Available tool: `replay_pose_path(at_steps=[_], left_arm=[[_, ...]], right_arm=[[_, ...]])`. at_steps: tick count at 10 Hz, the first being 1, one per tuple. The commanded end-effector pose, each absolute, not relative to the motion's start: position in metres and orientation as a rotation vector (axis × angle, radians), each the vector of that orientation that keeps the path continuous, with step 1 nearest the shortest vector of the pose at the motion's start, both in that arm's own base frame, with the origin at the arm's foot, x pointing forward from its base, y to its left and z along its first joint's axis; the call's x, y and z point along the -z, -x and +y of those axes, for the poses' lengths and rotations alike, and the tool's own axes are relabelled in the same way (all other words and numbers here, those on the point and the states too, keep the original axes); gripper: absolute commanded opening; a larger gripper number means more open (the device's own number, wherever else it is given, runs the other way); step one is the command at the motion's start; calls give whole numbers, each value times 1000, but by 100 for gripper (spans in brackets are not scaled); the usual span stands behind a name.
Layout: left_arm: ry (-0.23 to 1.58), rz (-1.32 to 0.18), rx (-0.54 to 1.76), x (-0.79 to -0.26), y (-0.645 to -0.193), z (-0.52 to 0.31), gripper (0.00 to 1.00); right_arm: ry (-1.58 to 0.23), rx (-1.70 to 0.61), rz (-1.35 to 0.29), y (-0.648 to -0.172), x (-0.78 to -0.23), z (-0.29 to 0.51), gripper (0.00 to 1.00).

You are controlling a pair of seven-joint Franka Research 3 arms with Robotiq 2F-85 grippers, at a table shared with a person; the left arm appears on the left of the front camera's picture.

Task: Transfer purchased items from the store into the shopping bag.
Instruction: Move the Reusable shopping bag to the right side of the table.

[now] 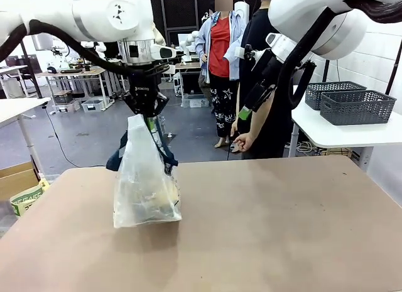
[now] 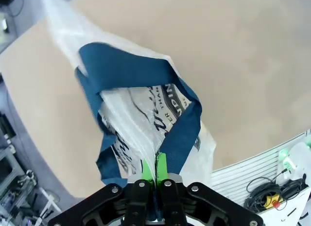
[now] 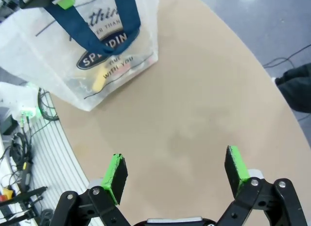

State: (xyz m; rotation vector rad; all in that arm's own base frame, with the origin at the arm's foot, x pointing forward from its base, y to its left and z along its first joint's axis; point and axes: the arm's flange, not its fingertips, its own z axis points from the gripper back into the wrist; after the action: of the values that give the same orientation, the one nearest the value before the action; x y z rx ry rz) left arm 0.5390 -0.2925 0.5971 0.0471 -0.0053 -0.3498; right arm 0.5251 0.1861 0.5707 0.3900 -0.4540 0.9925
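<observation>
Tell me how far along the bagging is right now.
Looks nearly done: the shopping bag hangs just above the table with yellowish packaged goods showing through its side. In hand: the left gripper is shut on the bag's top and a navy strap handle. The right gripper hangs open over bare table, holding nothing. Left: probably just moving the bag.

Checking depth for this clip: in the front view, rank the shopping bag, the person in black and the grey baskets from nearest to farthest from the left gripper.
1. Shopping bag: pinched at its top by the left gripper.
2. Person in black: behind the table, right of centre.
3. Grey baskets: side table, far right.
</observation>
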Motion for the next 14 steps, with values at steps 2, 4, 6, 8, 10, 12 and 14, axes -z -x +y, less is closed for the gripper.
replay_pose_path(at_steps=[2,4,6,8,10,12,14], left_arm=[[-47,-5,350,-597,-539,-292,0],[-47,-5,350,-597,-539,-292,0],[-57,15,337,-592,-543,-295,0],[-142,39,414,-613,-549,-275,0],[-168,-101,436,-637,-549,-241,0],[-175,-193,436,-648,-551,-209,0],[-160,-241,423,-648,-560,-170,0]], right_arm=[[-395,-982,-449,-527,-572,186,100],[-395,-982,-449,-527,-572,186,100],[-395,-982,-449,-527,-572,186,100],[-395,-982,-449,-527,-572,186,100],[-395,-982,-449,-527,-572,186,100],[-395,-982,-449,-527,-572,186,100],[-395,-982,-449,-527,-572,186,100]])
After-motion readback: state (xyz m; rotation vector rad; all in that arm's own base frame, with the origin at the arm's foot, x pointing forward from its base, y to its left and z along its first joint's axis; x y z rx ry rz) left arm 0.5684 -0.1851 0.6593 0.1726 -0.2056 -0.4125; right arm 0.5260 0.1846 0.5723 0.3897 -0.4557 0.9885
